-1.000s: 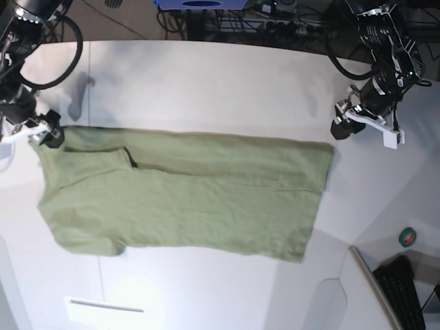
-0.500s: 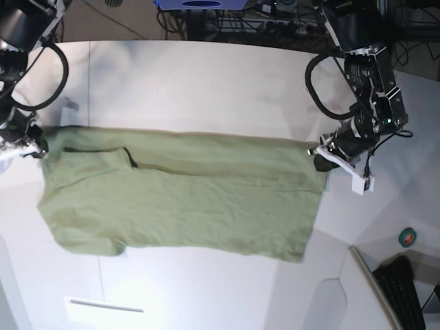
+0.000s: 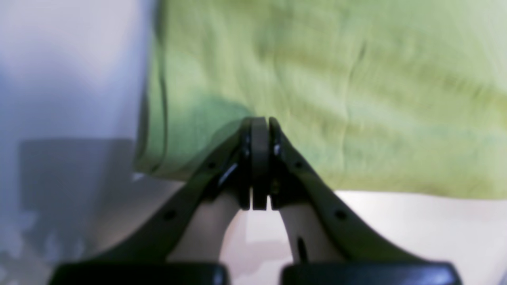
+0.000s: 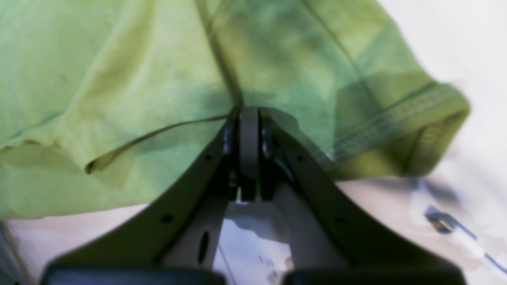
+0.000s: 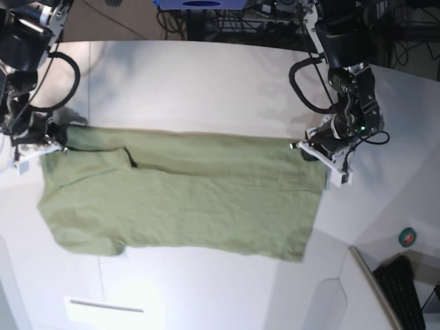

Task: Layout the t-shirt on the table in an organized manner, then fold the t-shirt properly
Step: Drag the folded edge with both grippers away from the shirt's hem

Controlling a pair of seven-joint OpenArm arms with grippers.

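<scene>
Base view: we note t-shirt [image 5: 185, 196] flat mid-table [image 5: 206, 75], soft, limp. Left gripper [image 5: 311, 152] at 3 o'clock, right gripper [image 5: 56, 139] at 9 o'clock, both pinching far edge corners; good holds, we judge.

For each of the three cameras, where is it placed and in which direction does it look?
Base: high above, looking down at the table, the t-shirt and both arms.
Left wrist: just behind the left gripper, facing along its shut jaws into the shirt's edge.
Right wrist: just behind the right gripper, facing along its shut jaws into a sleeve hem.
Shared: all three show the same green shirt on the white table.
</scene>
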